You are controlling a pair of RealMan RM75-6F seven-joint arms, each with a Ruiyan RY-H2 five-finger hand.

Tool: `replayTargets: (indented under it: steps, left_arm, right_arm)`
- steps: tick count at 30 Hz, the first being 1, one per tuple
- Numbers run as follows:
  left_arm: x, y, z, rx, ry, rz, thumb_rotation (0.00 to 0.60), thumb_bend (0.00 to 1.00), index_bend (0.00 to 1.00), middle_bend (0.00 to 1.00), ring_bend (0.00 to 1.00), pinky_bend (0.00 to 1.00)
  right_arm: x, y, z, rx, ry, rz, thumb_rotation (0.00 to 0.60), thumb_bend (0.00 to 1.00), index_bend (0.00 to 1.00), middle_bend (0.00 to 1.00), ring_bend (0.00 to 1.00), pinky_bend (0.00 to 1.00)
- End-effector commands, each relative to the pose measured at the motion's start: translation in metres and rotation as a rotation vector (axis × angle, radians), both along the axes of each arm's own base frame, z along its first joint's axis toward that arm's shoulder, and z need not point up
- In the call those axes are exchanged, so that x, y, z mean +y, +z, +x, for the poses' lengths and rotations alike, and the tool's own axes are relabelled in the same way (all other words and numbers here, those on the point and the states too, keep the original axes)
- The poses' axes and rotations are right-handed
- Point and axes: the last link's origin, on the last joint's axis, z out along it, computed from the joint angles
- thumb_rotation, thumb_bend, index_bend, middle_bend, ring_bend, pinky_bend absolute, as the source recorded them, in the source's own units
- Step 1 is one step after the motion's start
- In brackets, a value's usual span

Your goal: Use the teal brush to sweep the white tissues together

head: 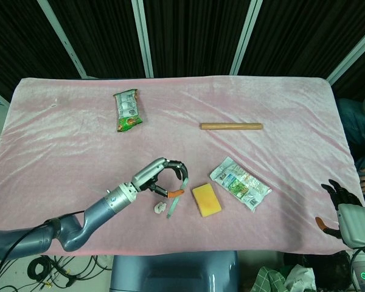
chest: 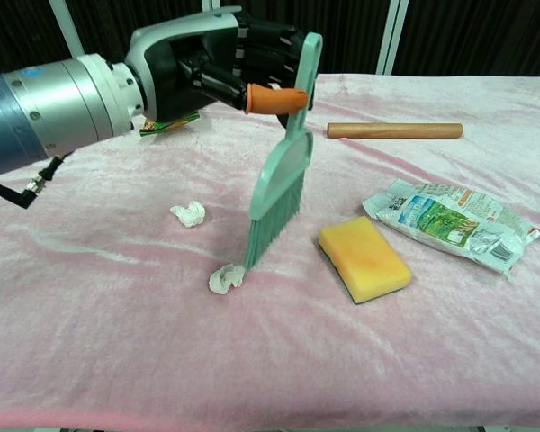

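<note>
My left hand (head: 160, 177) (chest: 238, 63) grips the handle of the teal brush (head: 174, 202) (chest: 279, 175) and holds it nearly upright, bristles down. The bristle tips hover near the right side of one crumpled white tissue (head: 160, 208) (chest: 226, 278). A second white tissue (chest: 189, 212) lies further left and back on the pink cloth, apart from the brush. My right hand (head: 339, 201) hangs at the table's front right corner, far from the tissues, with its fingers apart and nothing in it.
A yellow sponge (head: 206, 200) (chest: 364, 257) lies just right of the brush. A white snack packet (head: 239, 183) is further right. A wooden rod (head: 231, 126) and a green snack packet (head: 127, 111) lie toward the back.
</note>
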Motion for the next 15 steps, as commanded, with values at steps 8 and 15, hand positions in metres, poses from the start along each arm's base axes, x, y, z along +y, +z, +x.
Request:
replayTargets:
  steps: [8, 15]
  left_arm:
    - [-0.017, -0.034, -0.011, -0.071, -0.026, -0.038, 0.600, 0.44, 0.70, 0.70, 0.38, 0.45]
    - [-0.020, -0.042, -0.031, -0.037, -0.052, 0.021, 0.600, 0.44, 0.71, 0.71, 0.38, 0.45]
  right_arm:
    - [0.000, 0.000, 0.000, -0.002, -0.003, -0.001, 0.600, 0.20, 0.16, 0.07, 0.14, 0.19]
    - [0.000, 0.000, 0.000, -0.004, -0.006, 0.001, 0.600, 0.20, 0.16, 0.07, 0.14, 0.19]
